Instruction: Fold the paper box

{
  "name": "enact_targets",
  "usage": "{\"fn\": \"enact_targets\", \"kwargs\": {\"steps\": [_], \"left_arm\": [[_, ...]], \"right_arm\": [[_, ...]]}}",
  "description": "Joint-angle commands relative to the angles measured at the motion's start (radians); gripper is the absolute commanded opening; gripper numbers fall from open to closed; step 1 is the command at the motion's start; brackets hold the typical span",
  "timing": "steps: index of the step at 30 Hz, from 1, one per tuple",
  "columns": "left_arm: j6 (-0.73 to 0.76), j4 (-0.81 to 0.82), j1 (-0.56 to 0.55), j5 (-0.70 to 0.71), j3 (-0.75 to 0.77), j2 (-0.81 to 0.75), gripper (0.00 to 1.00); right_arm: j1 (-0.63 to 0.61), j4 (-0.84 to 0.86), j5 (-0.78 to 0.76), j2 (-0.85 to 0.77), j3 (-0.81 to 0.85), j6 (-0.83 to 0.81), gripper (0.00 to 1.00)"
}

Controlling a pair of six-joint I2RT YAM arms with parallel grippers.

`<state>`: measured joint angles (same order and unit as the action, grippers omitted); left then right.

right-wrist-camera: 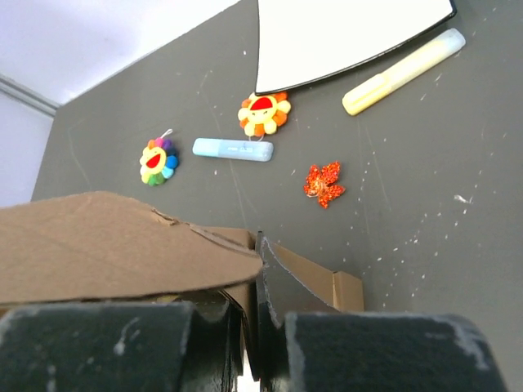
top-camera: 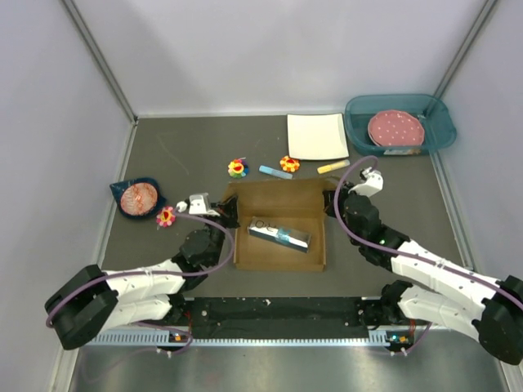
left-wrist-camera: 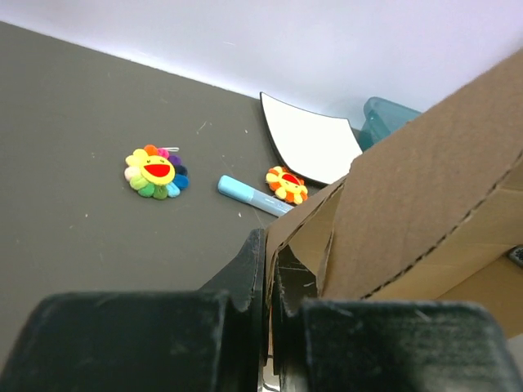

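Observation:
The paper box (top-camera: pixel 278 224) lies in the middle of the table, brown cardboard with its walls up and its lid open, and a silver and blue packet (top-camera: pixel 280 235) rests inside it. My left gripper (top-camera: pixel 222 209) is at the box's far left corner. In the left wrist view it (left-wrist-camera: pixel 268 247) is shut on a thin cardboard wall (left-wrist-camera: pixel 409 212). My right gripper (top-camera: pixel 333 201) is at the far right corner. In the right wrist view it (right-wrist-camera: pixel 258 255) is shut on a cardboard edge, with a curved flap (right-wrist-camera: pixel 114 245) lying over its left finger.
Behind the box are a white square plate (top-camera: pixel 317 135), two flower toys (top-camera: pixel 238 168) (top-camera: pixel 289 164), a blue marker (top-camera: pixel 275 171) and a yellow marker (top-camera: pixel 333 167). A teal bin (top-camera: pixel 437 122) stands at the back right. A dark bowl (top-camera: pixel 136 197) and a pink flower (top-camera: pixel 166 216) sit left.

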<state>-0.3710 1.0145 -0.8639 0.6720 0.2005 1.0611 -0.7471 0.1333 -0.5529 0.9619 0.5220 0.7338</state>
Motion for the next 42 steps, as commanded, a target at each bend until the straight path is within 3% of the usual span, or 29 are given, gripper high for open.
{"fn": "enact_targets", "kwargs": {"steps": [1, 14, 23, 35, 42], "left_arm": [[-0.112, 0.006, 0.002, 0.112, -0.061, -0.055, 0.00], [-0.152, -0.044, -0.026, 0.158, -0.142, -0.131, 0.00], [-0.307, -0.142, -0.034, 0.167, -0.095, -0.177, 0.00], [-0.388, -0.122, -0.099, 0.209, -0.046, -0.079, 0.00], [-0.390, -0.102, -0.119, 0.221, -0.101, -0.052, 0.00]], "right_arm": [[-0.018, -0.211, 0.002, 0.005, -0.085, 0.095, 0.00], [-0.067, -0.261, -0.021, -0.057, -0.180, 0.177, 0.00], [-0.077, -0.274, -0.024, -0.052, -0.172, 0.291, 0.00], [-0.120, -0.314, -0.073, -0.005, -0.120, 0.403, 0.00], [-0.146, -0.314, -0.082, 0.021, -0.206, 0.449, 0.00]]}}
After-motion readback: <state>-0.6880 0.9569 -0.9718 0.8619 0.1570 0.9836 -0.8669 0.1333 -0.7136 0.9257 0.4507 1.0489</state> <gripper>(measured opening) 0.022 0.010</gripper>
